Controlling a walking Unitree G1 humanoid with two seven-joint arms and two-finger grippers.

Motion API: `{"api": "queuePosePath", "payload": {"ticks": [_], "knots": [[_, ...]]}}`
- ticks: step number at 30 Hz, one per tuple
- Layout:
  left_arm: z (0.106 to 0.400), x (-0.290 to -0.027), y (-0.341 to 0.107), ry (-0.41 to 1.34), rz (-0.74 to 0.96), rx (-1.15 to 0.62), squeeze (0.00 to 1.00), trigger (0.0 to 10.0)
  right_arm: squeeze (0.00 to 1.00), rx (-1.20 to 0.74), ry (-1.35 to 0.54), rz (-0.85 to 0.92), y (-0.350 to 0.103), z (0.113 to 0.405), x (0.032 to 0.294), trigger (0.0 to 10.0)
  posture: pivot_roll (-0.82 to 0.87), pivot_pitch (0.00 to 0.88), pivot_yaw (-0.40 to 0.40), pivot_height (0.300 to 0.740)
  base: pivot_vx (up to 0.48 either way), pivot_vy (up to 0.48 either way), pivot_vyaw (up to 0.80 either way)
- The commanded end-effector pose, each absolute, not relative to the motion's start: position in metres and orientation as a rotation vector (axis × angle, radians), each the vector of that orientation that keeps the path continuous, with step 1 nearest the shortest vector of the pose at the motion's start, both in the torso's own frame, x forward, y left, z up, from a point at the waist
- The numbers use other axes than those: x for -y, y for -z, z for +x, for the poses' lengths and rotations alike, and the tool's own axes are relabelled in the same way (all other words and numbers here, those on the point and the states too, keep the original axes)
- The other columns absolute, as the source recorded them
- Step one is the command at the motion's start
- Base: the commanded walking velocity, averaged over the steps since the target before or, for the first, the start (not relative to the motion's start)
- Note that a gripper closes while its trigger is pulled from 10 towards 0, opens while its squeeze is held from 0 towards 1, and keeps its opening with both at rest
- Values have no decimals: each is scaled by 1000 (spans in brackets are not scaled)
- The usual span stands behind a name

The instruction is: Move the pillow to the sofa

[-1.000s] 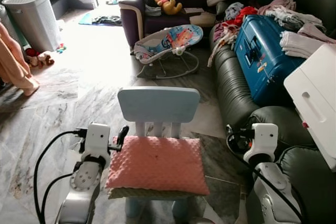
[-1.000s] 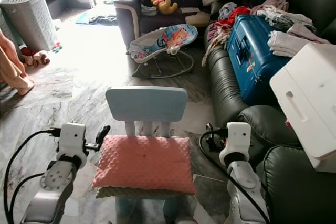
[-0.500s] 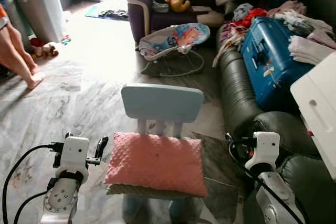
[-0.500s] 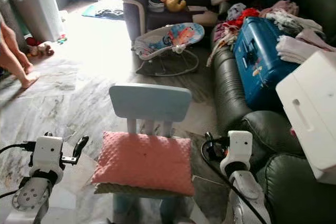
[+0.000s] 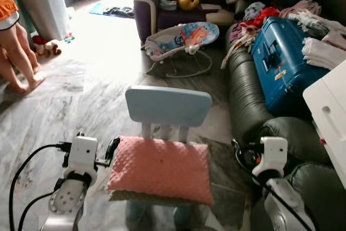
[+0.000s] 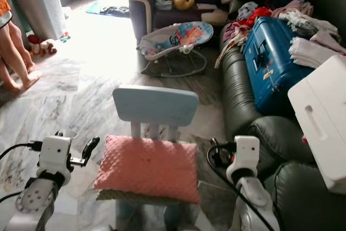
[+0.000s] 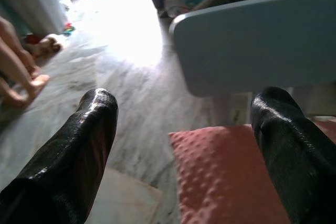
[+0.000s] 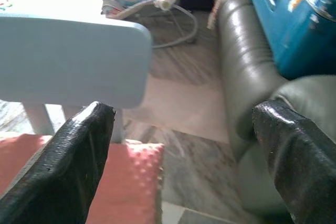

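A pink dotted pillow point(image 5: 162, 169) lies on the seat of a small light-blue chair point(image 5: 168, 105) right before me. My left gripper point(image 5: 113, 147) is open beside the pillow's left edge; in the left wrist view its two fingers straddle the pillow's corner point(image 7: 220, 171). At the pillow's right side my right gripper point(image 8: 184, 124) is also open, with nothing between its fingers. The dark leather sofa point(image 5: 246, 90) runs along the right.
On the sofa lie a blue suitcase point(image 5: 281, 63), piled clothes point(image 5: 319, 31) and a white box point(image 5: 330, 112). A baby bouncer point(image 5: 181, 39) stands beyond the chair, a laundry basket point(image 5: 38, 1) at the far left. A person's bare legs point(image 5: 16, 52) stand on the marble floor.
The view has swayed. My left gripper drew away from the pillow's left edge, then came back close to it. The person's legs have shifted at the left.
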State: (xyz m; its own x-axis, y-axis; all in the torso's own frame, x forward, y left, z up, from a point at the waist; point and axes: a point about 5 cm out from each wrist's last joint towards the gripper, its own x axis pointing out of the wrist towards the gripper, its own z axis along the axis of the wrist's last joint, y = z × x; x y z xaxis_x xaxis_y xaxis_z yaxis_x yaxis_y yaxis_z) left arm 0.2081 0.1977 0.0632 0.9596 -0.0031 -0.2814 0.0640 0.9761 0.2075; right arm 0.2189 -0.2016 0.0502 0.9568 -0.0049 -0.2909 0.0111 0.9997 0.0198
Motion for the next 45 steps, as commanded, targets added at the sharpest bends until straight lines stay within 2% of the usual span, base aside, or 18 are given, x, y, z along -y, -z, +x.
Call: {"api": "queuePosePath", "payload": {"ticks": [1,7,16,39,45], "knots": [[210,-194,-66,45,213,-280,0,10000,0,-285,20,17,-54,219,206,10000,-3,0,-57,740,0,0,-800],[210,-194,-68,52,264,-269,0,10000,0,-280,7,10,-56,219,204,10000,0,0,-61,740,0,0,-298],[207,-198,-73,26,265,-274,0,10000,0,-265,-20,29,-61,219,202,10000,3,29,-61,740,0,0,0],[204,-198,-73,25,261,-292,0,10000,0,-280,-46,33,-61,215,199,10000,2,37,-62,740,0,0,0],[203,-198,-73,25,262,-295,0,10000,0,-285,-49,33,-60,215,199,10000,1,40,-63,716,0,0,0]]}}
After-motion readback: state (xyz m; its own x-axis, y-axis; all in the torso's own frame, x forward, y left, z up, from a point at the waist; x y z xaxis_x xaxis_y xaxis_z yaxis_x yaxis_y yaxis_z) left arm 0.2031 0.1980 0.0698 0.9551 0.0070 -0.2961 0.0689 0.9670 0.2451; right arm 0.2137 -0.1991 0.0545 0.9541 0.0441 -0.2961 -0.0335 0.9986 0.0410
